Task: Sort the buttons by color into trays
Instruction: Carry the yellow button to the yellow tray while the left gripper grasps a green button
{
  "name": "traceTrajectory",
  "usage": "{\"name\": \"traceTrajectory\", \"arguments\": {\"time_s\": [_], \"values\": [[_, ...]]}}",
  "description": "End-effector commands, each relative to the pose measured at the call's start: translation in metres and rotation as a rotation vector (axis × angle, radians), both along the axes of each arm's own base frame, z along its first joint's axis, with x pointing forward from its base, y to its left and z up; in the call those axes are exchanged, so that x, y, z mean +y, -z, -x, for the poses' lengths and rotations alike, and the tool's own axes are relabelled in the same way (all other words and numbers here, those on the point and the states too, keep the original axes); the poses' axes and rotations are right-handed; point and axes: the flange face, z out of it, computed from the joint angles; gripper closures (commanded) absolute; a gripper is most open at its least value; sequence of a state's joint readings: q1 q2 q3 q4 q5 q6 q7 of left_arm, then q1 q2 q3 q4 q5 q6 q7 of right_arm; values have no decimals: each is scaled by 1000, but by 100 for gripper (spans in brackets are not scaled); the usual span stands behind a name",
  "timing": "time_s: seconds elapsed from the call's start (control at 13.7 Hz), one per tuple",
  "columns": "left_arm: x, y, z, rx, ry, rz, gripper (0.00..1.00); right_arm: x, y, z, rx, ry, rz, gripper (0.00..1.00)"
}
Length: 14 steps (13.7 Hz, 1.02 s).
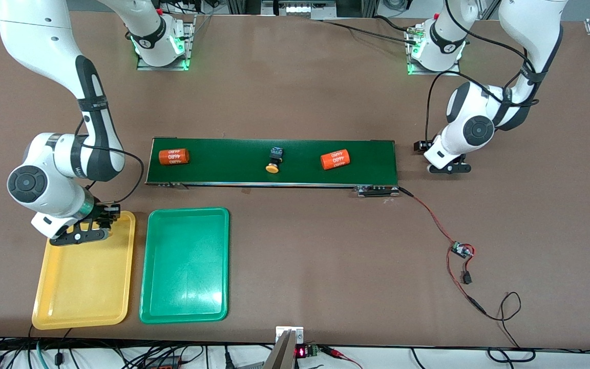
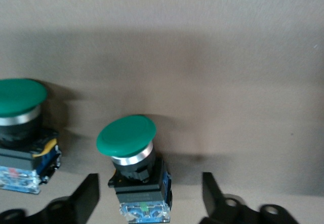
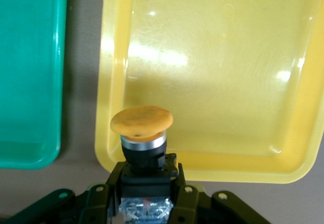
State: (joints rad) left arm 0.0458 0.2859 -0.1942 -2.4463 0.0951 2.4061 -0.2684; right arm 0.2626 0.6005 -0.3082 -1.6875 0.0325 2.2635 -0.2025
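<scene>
brown worktop (image 1: 295, 246): right hand (image 3: 147, 204) grips a yellow button (image 3: 142, 128) over the yellow tray (image 3: 212, 82); lower it before letting go. left hand (image 2: 149, 196), fingers apart, straddles a green button (image 2: 129, 148) near the belt (image 1: 274, 161) end; center it, then squeeze.

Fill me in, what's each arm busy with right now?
The right gripper is shut on a yellow-capped button and holds it over the yellow tray, next to the green tray. The left gripper, at its end of the belt, sits low over the table with its fingers on either side of a green-capped button, not yet gripping; a second green button stands beside it. Another yellow button lies on the belt between two orange cylinders.
</scene>
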Motion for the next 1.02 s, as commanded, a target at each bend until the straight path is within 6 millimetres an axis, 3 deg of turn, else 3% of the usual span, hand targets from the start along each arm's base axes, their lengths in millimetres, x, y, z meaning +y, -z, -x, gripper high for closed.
{"name": "traceTrajectory", "arguments": {"time_s": [0.0, 0.15, 0.36, 0.51, 0.58, 0.66, 0.73, 0.87, 0.95], "values": [[1, -4, 1, -11, -16, 10, 62, -9, 19, -23, -35, -55, 4, 88], [3, -16, -5, -18, -14, 7, 74, -10, 28, -24, -45, -13, -33, 88], [-4, -65, -32, 14, -6, -17, 75, -21, 51, -36, -54, 36, -59, 88], [-28, -102, -58, 22, 32, -15, 75, -28, 60, -45, -61, 35, -58, 87], [-45, -113, -64, 2, 56, -7, 75, -29, 62, -48, -76, 43, -59, 67], [-67, -120, -65, -13, 74, 17, 75, -28, 62, -49, -93, 54, -69, 20], [-86, -125, -69, -18, 48, 77, 75, -27, 62, -49, -98, 63, -86, 0], [-108, -123, -74, -8, -6, 173, 74, -23, 58, -48, -93, 80, -109, 0], [-122, -120, -75, -38, -1, 192, 74, -10, 51, -47, -78, 74, -137, 0]]}}
